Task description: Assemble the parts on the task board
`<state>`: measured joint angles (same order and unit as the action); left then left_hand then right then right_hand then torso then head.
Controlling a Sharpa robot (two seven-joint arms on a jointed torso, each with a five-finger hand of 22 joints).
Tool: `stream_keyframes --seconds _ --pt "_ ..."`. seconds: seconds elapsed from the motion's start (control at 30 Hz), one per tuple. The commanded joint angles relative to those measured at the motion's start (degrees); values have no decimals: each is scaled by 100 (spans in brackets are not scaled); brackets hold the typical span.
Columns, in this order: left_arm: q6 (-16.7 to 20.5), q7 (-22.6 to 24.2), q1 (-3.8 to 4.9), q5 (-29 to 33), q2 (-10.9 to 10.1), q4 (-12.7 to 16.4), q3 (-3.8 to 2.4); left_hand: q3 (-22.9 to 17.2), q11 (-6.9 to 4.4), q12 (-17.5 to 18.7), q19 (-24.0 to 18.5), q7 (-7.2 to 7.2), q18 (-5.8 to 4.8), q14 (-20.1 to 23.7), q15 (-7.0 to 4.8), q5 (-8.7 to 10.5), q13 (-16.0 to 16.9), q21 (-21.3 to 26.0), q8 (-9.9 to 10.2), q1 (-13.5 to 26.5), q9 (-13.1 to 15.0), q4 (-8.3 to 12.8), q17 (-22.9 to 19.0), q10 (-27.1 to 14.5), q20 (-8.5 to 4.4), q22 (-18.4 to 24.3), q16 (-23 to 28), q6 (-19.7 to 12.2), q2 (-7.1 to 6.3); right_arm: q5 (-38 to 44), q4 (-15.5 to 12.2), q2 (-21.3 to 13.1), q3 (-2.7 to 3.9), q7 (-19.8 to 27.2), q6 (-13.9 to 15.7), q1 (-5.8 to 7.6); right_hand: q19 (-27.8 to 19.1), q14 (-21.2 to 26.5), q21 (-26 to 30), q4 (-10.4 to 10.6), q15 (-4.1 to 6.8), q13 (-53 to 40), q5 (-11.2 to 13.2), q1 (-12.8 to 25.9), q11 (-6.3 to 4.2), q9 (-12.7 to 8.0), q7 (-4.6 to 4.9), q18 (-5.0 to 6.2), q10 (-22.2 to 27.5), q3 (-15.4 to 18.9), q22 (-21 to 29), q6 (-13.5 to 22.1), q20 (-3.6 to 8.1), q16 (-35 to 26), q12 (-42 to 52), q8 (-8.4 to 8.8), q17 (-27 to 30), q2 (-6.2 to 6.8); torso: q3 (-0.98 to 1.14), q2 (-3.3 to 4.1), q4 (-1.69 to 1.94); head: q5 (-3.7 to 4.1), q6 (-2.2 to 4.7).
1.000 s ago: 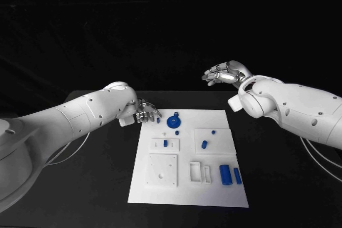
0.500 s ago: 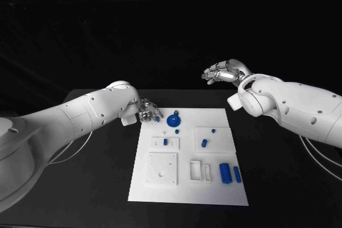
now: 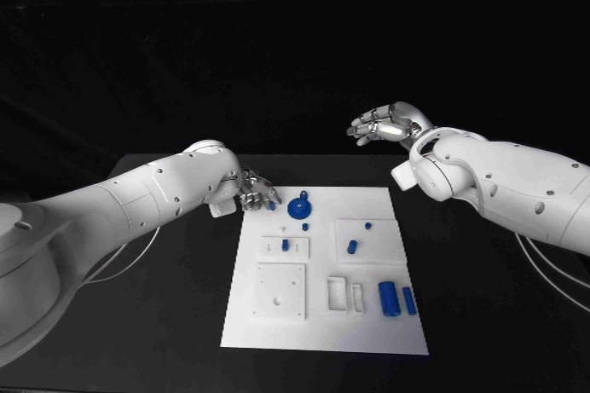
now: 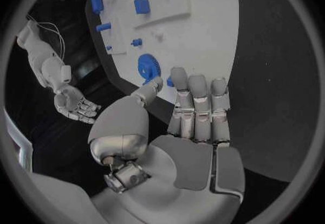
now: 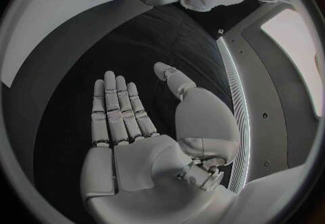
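Observation:
The white task board [image 3: 326, 325] lies in the middle of the black table. A blue gear [image 3: 300, 210] sits near its far left corner, with a small blue peg [image 3: 270, 206] just beside it. My left hand [image 3: 256, 191] hovers at that corner with fingers partly curled and nothing in it. In the left wrist view the fingertips [image 4: 196, 85] end just short of the gear [image 4: 150, 65]. My right hand [image 3: 386, 124] is raised beyond the board's far edge, palm open and empty [image 5: 135, 132].
Two blue cylinders [image 3: 396, 300] lie at the board's near right. Short blue pegs [image 3: 353, 246] stand in the white blocks mid-board. A flat white plate lies at the near left. Black table surrounds the board.
My left hand has crept slightly farther along the board's far left corner. The right hand and the parts have stayed put.

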<state>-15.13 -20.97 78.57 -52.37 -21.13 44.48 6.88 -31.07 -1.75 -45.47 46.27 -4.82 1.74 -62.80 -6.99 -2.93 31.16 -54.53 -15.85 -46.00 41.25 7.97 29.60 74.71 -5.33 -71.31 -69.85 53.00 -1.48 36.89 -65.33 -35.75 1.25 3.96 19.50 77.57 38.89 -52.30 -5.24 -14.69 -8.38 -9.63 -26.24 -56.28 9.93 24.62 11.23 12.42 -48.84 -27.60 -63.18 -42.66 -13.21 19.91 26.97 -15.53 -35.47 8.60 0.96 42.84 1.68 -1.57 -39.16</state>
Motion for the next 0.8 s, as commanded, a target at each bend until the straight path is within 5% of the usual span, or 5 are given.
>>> stream_keyframes --seconds 0.03,0.23,0.57,0.8 --pt "-151 36 -18 23 25 -7 5 -31 6 -21 -29 3 -64 13 -21 2 -13 -3 -44 -82 -17 82 -12 34 -712 -2 -40 64 87 12 3 10 3 51 -34 0 -18 55 29 32 0 9 -18 -28 15 -8 192 27 12 -1 -6 28 -4 -32 29 -25 -9 28 -1 2 5 0 -5" --pt "-124 23 -18 23 33 -38 5 -59 -2 -19 -22 12 -70 7 -25 -2 -21 -7 -73 -147 -32 135 -17 44 -711 -2 -47 106 182 6 8 16 3 51 -41 0 -19 55 30 37 0 12 -19 -24 16 -9 192 27 12 0 -7 28 -6 -33 30 -26 -10 28 -3 2 4 3 -14" --pt "-71 30 -19 23 52 -61 6 -195 -31 -23 -4 45 -88 -21 -41 -133 -48 -22 -177 -423 -86 420 -39 91 -721 -1 -67 249 602 4 11 21 3 51 -56 0 -21 56 31 43 -1 19 -22 -18 16 -12 192 29 13 3 -10 29 -8 -35 33 -26 -13 27 -4 3 -1 -4 -23" --pt "99 69 -19 79 3 -44 5 -220 -66 -36 26 85 -99 -57 -53 -218 -59 -39 -289 -481 -97 546 -48 140 -730 -1 -90 409 737 2 19 23 3 48 -72 0 -23 57 32 45 -1 22 -24 -17 17 -13 193 30 14 4 -10 30 -9 -36 34 -26 -15 27 -3 2 -2 -4 -31"
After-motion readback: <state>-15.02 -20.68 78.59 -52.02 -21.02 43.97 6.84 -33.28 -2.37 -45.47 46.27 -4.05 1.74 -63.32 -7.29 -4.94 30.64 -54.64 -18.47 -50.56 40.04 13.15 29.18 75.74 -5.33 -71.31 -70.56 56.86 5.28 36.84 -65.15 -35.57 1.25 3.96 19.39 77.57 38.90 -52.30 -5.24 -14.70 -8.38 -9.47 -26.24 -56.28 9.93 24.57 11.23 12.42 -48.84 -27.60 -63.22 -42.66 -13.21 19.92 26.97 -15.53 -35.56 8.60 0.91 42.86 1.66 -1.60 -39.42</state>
